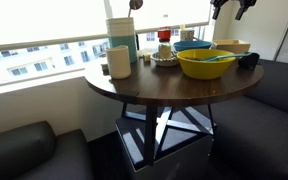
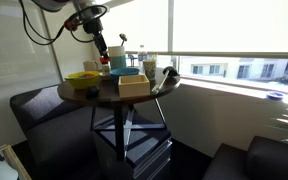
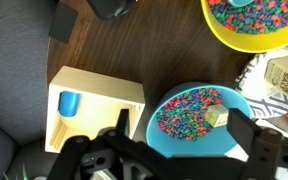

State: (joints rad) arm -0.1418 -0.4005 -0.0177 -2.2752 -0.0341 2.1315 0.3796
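Note:
My gripper [image 3: 184,128] hangs open above a round dark wooden table [image 3: 134,50], holding nothing. Directly below it sits a blue bowl [image 3: 174,135] filled with multicoloured beads, with a small pale cube [image 3: 216,116] lying on them near the right finger. A yellow bowl [image 3: 254,25] of the same beads stands beyond it. To the left is a pale wooden box [image 3: 94,100] with a blue cylinder [image 3: 68,103] inside. In both exterior views the gripper [image 1: 232,8] [image 2: 101,44] is well above the blue bowl [image 1: 192,46] [image 2: 124,72].
The table also holds a tall striped container [image 1: 121,38], a white mug [image 1: 119,62], small jars [image 1: 164,50] and a black object [image 1: 248,60]. Dark sofas [image 1: 24,150] surround the table beside a window ledge [image 1: 34,75]. A metal stand [image 2: 134,150] sits under it.

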